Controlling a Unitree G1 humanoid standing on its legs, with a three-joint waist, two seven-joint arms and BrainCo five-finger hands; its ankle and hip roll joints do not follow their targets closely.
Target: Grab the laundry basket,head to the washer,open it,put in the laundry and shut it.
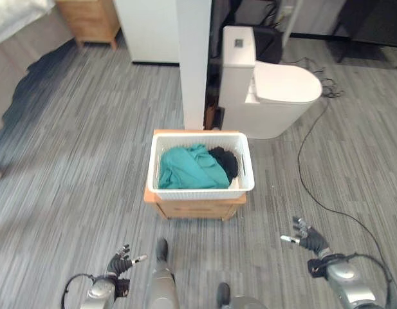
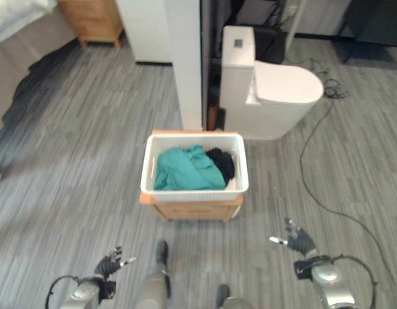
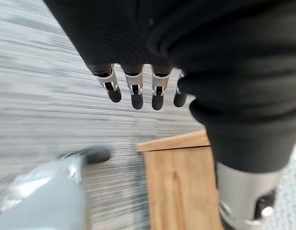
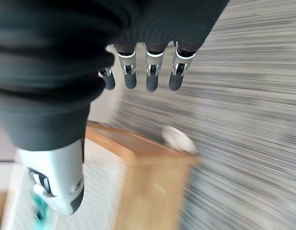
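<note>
Laundry basket (image 1: 201, 187) with green clothes (image 1: 192, 168) on low wooden stand (image 1: 198, 208), grey striped floor (image 1: 82, 161). Toilet (image 1: 275, 96) behind. Left hand (image 1: 120, 262) and right hand (image 1: 307, 237) low, fingers relaxed, empty.

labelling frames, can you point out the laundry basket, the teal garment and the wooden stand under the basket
laundry basket (image 1: 201, 188), left eye view, on its white front wall.
teal garment (image 1: 192, 168), left eye view, on the middle of the bunched cloth.
wooden stand (image 1: 195, 209), left eye view, on its front face below the basket.
</note>
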